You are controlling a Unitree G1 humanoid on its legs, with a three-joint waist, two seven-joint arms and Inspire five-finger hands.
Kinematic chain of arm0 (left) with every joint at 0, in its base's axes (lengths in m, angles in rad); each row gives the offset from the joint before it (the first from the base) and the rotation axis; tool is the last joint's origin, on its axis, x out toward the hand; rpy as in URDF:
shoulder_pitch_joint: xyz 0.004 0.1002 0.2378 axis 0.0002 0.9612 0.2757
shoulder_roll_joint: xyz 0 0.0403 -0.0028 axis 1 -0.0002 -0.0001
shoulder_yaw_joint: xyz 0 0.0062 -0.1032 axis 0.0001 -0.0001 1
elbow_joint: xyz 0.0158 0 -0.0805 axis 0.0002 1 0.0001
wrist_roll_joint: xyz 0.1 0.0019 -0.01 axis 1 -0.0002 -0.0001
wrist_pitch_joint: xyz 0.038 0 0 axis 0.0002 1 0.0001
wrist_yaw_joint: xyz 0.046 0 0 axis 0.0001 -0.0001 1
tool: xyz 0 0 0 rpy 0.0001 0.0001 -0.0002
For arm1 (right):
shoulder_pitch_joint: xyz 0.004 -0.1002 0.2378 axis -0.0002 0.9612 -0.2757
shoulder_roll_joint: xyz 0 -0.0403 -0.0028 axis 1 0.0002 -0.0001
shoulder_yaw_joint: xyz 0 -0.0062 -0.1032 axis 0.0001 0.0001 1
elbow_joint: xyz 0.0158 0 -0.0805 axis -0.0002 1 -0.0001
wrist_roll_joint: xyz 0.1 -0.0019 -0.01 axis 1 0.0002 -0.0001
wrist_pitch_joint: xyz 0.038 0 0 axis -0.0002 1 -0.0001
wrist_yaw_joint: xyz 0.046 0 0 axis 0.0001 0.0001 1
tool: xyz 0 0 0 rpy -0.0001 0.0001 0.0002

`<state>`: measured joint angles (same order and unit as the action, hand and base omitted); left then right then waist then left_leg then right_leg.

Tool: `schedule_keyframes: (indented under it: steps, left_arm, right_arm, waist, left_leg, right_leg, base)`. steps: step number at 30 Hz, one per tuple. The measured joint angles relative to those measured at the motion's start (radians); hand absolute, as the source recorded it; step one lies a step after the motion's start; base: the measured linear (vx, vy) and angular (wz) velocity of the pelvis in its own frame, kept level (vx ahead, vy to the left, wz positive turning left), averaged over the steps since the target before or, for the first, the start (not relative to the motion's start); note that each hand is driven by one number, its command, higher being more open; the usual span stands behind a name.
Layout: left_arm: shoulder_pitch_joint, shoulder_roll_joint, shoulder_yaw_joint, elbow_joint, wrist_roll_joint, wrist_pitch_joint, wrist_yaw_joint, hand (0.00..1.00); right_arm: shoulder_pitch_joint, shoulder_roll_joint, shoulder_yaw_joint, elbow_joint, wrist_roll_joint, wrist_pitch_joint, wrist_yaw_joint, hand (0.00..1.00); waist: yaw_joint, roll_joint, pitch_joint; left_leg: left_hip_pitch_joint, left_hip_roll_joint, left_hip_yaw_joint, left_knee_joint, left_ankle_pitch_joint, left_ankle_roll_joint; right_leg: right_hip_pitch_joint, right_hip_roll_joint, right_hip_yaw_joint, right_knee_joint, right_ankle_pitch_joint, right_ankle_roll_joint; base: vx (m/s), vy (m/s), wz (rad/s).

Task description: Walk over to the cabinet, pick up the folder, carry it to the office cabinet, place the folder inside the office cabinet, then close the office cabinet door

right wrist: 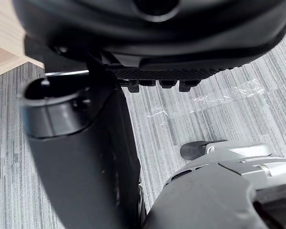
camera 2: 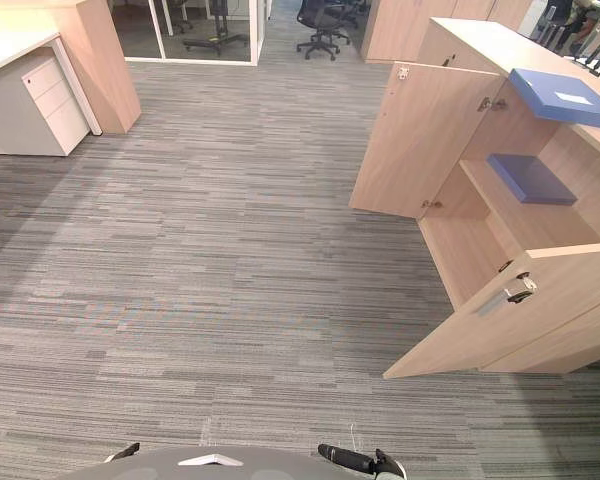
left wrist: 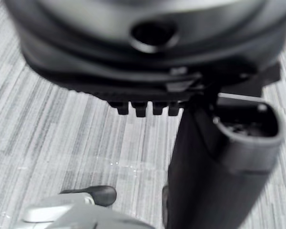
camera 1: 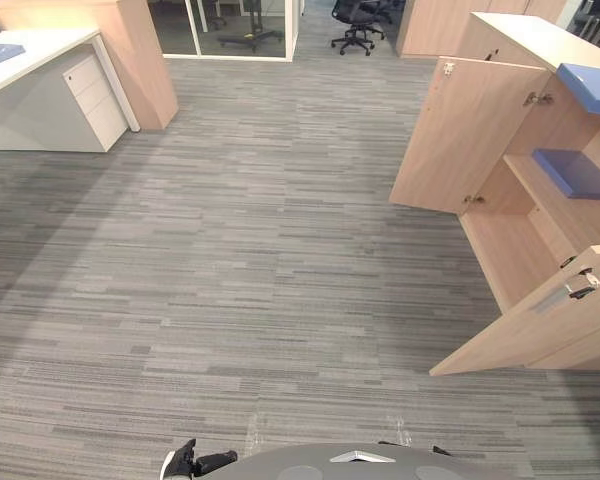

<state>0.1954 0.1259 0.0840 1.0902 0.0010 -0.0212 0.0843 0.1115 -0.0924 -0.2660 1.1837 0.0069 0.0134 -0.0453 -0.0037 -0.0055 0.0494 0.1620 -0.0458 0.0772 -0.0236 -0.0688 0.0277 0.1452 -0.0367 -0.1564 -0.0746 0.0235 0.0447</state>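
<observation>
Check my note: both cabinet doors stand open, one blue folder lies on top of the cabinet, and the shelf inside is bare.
The shelf is not bare: the right eye view shows a second blue folder lying on it. Both doors do stand open, with one folder on the cabinet top.

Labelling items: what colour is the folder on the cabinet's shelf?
The folder is blue; right eye view.

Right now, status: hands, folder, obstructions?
Left hand, right hand open, empty. Blue folder on cabinet shelf, second folder on top. Far door, near door open.
</observation>
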Motion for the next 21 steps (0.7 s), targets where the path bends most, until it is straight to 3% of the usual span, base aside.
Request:
schedule_keyframes:
  steps: [21]
  left_arm:
    - [0.010,0.002,0.011,-0.013,0.000,-0.030,0.057,1.00]
  right_arm:
    - [-0.004,0.012,0.014,-0.001,0.010,-0.008,-0.016,1.00]
  waist:
    - [0.000,-0.031,0.023]
  left_leg:
    - [0.036,0.000,0.002,-0.059,0.030,-0.002]
  right_leg:
    - [0.004,0.001,-0.007,-0.003,-0.004,0.001]
  base:
    - [-0.03,-0.015,0.01]
